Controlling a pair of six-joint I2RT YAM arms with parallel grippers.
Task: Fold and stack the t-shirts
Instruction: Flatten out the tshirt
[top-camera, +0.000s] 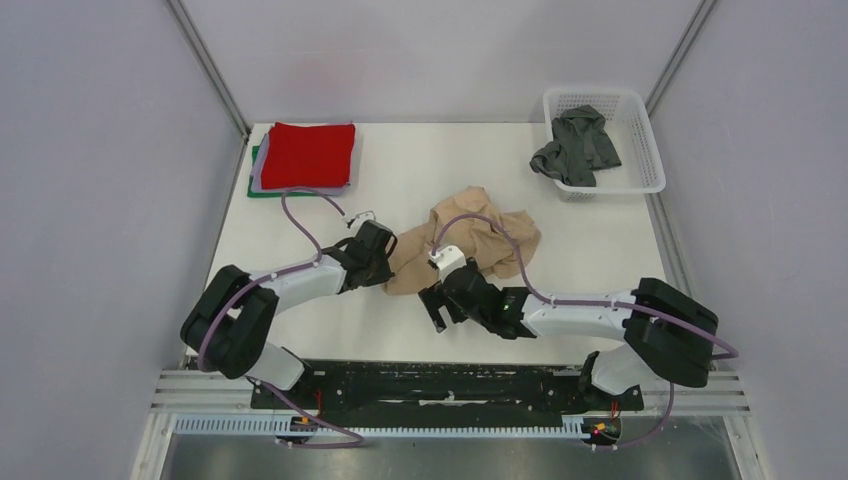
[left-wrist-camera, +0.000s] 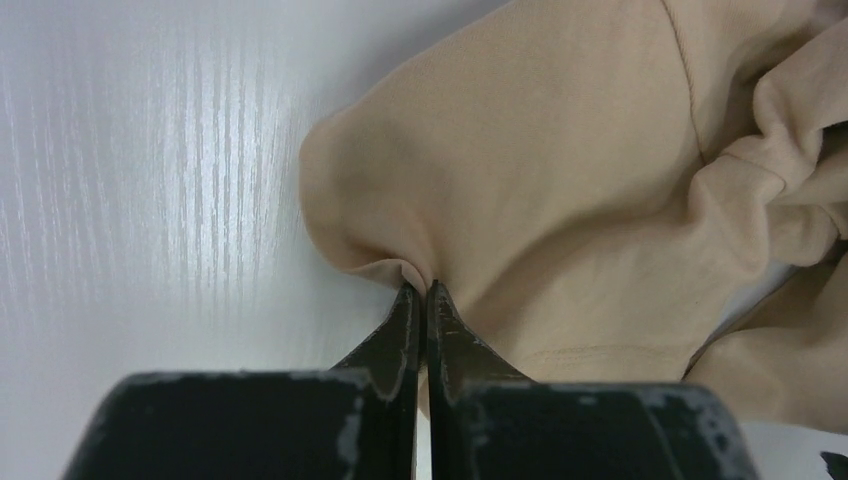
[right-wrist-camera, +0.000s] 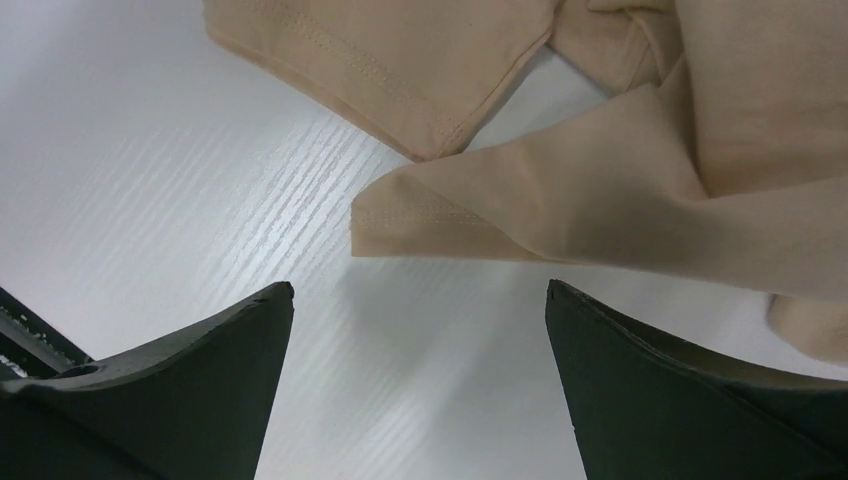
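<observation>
**Left gripper** (left-wrist-camera: 422, 300): clenched on a pinched fold at the 8 o'clock edge of the tan t-shirt (left-wrist-camera: 560, 170). **Right gripper** (right-wrist-camera: 420, 292): spread wide and empty, with a hem corner just ahead at 12 o'clock. The tan t-shirt lies crumpled mid-table. A red t-shirt (top-camera: 308, 152) tops the folded stack at 10 o'clock. A dark grey t-shirt (top-camera: 578, 148) lies in the basket (top-camera: 640, 150) at 2 o'clock.

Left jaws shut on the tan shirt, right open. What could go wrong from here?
1. Left jaws pinch only a small fold at the edge of the tan shirt; it may slip out when lifted.
2. Right jaws stand open, short of the hem corner; a one-sided pull might drag the crumpled shirt, not spread it.
</observation>
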